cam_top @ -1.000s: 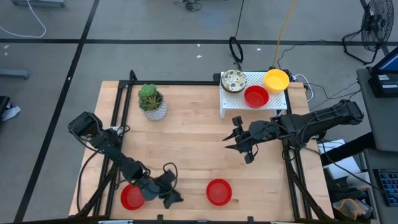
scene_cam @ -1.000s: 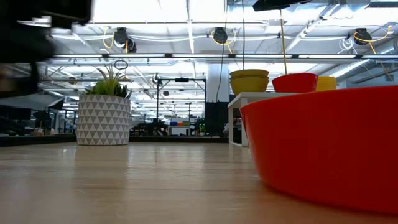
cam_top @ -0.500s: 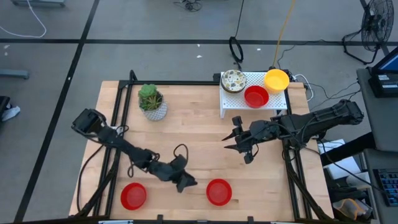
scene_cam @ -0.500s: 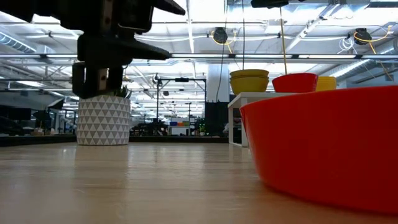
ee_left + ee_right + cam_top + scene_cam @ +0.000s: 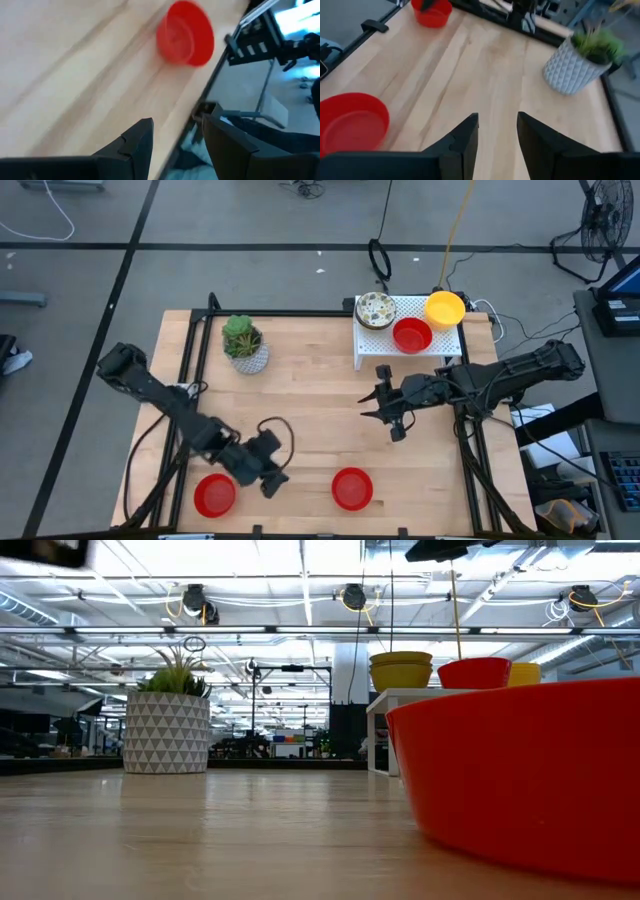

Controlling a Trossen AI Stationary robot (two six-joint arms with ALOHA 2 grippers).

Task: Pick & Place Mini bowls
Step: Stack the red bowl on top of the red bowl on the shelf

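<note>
Left gripper [image 5: 268, 477] fingers [image 5: 131, 145] spread, holding nothing, hovering near the front edge of the tabletop [image 5: 310, 430], between the two loose red bowls: one [image 5: 214, 495] just beside it on its left-arm side, the other [image 5: 351, 488] a bit further off toward the middle. Right gripper [image 5: 392, 412] fingers [image 5: 462, 137] also parted and empty, hovering mid-tabletop in front of the white shelf [image 5: 405, 338], apparently waiting.

Risks as I read it: the left fingers are close to the near red bowl, so a sideways sweep could shove it off the front edge. These bowls are shallow and slick-looking, so a rim pinch may slip or flip one. If both arms go for the middle red bowl they could clash.

Containers: the shelf carries a speckled bowl [image 5: 376, 310], a red bowl [image 5: 411, 335] and a yellow bowl [image 5: 444, 309]; can't tell if any are stacked. All bowls look empty. The white pot [image 5: 247, 358] holds a green plant, well clear of both arms
</note>
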